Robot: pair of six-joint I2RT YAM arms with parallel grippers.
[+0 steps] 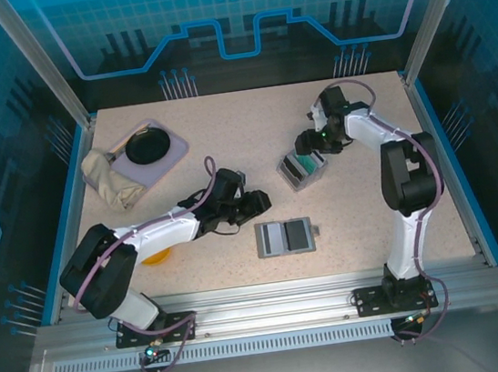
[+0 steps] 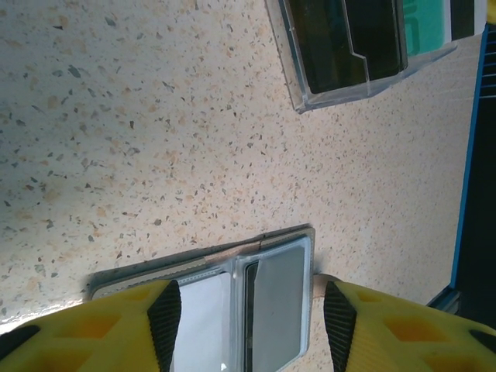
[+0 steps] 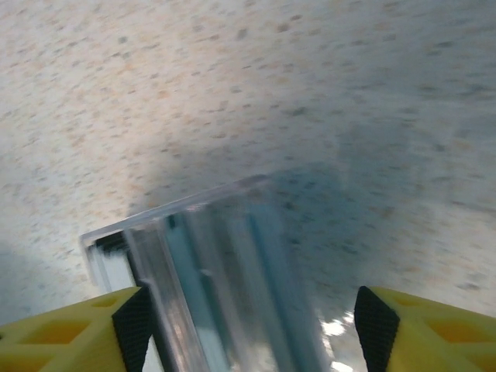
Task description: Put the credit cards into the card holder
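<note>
Left pincer (image 2: pixel 248 310) spread near one card holder (image 2: pixel 276 288), right pincer (image 3: pixel 253 318) spread near one box (image 3: pixel 221 256)

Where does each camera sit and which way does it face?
Top external: above and behind the bases, looking down; both arms show.
Left wrist: down past the left gripper at the open card holder.
Right wrist: down past the right gripper at the clear box.
Shared: left wrist and top both show holder and box.

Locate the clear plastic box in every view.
Top external: clear plastic box right of centre, beyond the card holder.
Left wrist: box at the top right.
Right wrist: box at bottom centre.
Shared landmark: the speckled table.
</note>
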